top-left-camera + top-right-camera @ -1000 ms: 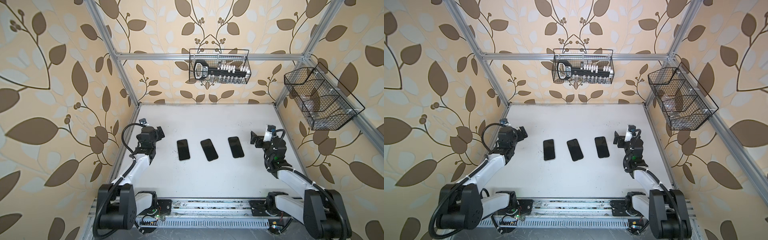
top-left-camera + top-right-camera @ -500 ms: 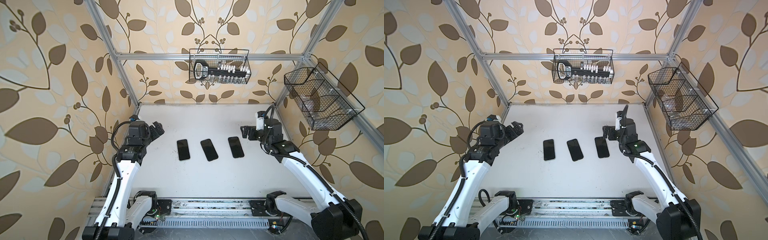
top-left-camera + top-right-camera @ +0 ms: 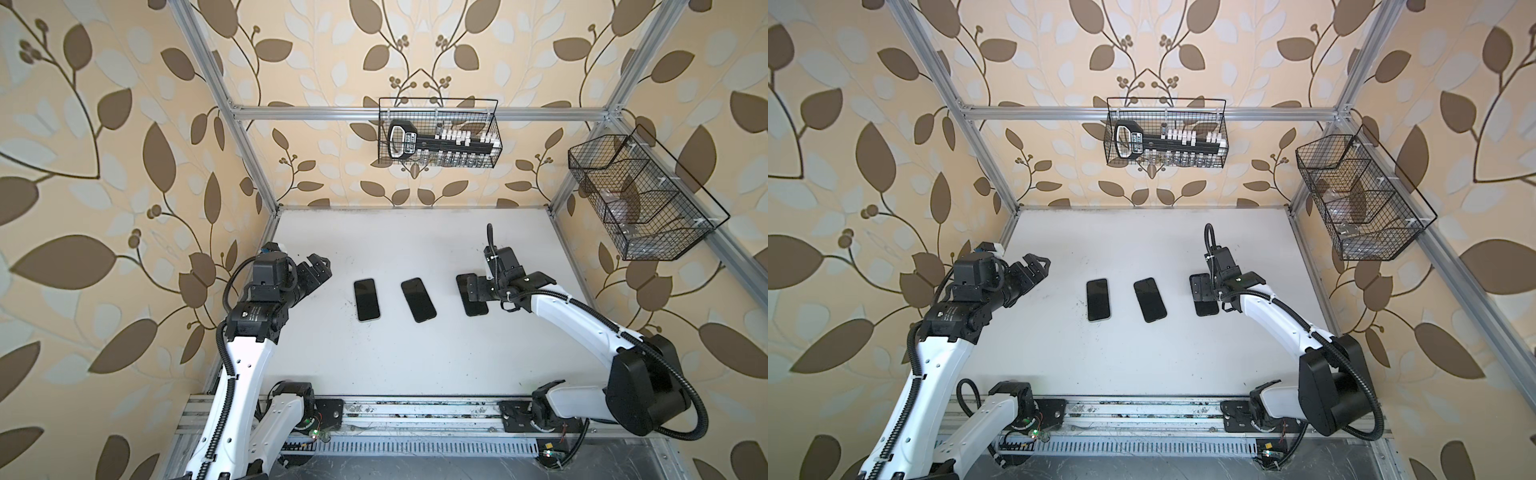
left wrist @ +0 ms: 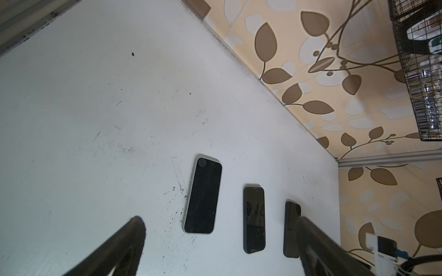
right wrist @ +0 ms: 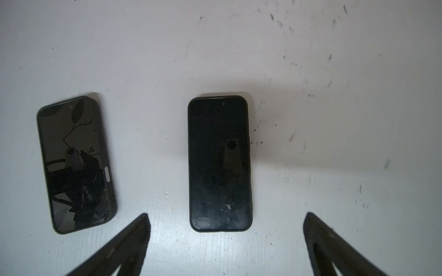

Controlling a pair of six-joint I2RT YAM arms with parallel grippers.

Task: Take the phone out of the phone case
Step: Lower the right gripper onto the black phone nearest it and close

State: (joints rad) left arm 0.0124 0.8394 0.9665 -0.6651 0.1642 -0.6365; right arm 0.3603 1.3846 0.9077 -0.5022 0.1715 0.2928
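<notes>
Three dark phones lie face up in a row on the white table. The left phone has a pale rim of case round it. The middle phone and the right phone sit in black cases. My right gripper hovers open directly over the right phone, a finger on either side of its near end, and hides its far half in both top views. My left gripper is open and empty, raised to the left of the row.
A wire basket with a black tool hangs on the back wall. Another wire basket hangs on the right wall. Aluminium frame posts stand at the table's back corners, and the arms' base rail runs along the front edge.
Both arms have unfolded from low rest poses. The right gripper swung in from the right to above the right phone. The left gripper rose and now points at the row.
</notes>
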